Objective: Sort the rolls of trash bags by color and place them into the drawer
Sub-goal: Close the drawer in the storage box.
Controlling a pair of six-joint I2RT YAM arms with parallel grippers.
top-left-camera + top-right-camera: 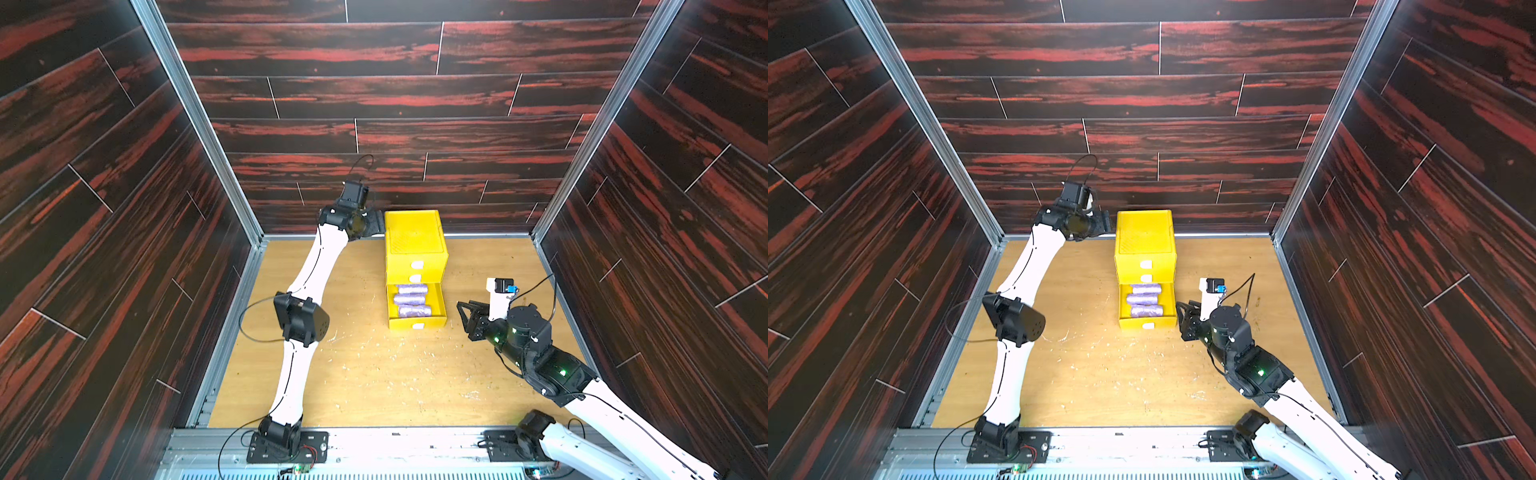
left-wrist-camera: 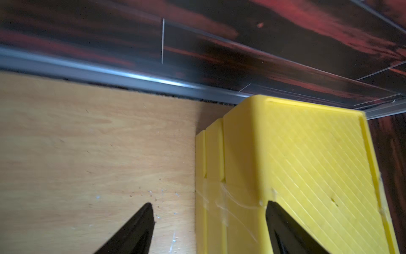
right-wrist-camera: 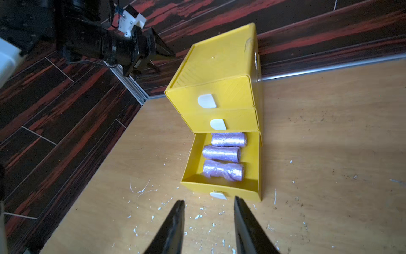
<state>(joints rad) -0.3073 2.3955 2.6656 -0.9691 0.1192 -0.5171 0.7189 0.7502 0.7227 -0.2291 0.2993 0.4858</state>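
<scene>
You're looking at dark red wood-grain walls [image 1: 374, 95] boxing in a tan wooden counter [image 1: 374, 374].

Your left arm [image 1: 299, 320] reaches from the near left up to the far wall. Your right arm [image 1: 536, 357] comes in from the near right and stops about mid-depth.

The yellow cabinet [image 1: 415, 237] sits far centre, back against the far wall, with three drawers stacked. The top two are shut. The bottom drawer [image 3: 219, 187] stands open toward the near side.

The left gripper [image 2: 209, 203] is spread wide and holds nothing. It is level with the cabinet top at its far left edge. In the left wrist view one fingertip lies over the top's corner and the other over bare counter. You can't tell from any view whether it touches.

The right gripper [image 3: 209, 199] is well above the counter, just off the bottom drawer's near right corner and pointed at its front. Its gap is moderate, nothing is between the fingers, and it isn't touching.

Three lilac rolls [image 3: 220, 153] show in the bottom drawer, lying crosswise, one behind another from near to far. The farthest sits at the middle drawer's edge. The nearest is crumpled in the middle.

Each drawer front carries a white patch [image 3: 207, 101].

White flecks [image 3: 197, 216] litter the counter near the open drawer.
</scene>
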